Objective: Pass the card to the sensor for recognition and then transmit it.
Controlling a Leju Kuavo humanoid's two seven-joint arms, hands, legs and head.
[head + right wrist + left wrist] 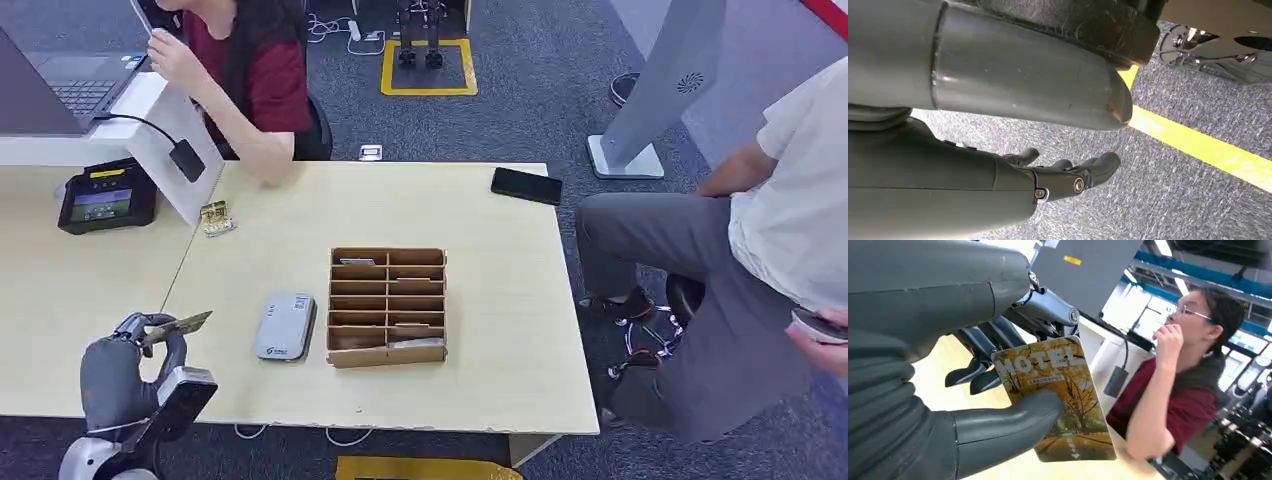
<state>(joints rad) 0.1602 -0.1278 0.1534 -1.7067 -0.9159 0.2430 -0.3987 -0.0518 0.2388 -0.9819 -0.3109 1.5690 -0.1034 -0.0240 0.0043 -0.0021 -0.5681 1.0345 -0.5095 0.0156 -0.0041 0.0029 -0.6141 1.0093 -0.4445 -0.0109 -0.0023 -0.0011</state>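
Observation:
My left hand (125, 365) hovers over the near left corner of the pale wooden table (500, 300), pinching a yellow "MOTEL" card (178, 326) between thumb and fingers. In the left wrist view the card (1068, 390) shows an autumn tree picture, with the thumb (1013, 415) pressed across its face. A grey card sensor (285, 326) lies flat on the table to the right of the card, apart from it. Beside the sensor stands a cardboard slotted box (387, 306) with a few cards in it. My right hand (1073, 175) hangs over the carpet, fingers loosely extended, holding nothing.
A black payment terminal (106, 196) and a small gold packet (216, 218) sit at the far left. A black phone (526, 185) lies at the far right edge. One person in red (255, 70) sits across the table; another (740, 260) sits to the right.

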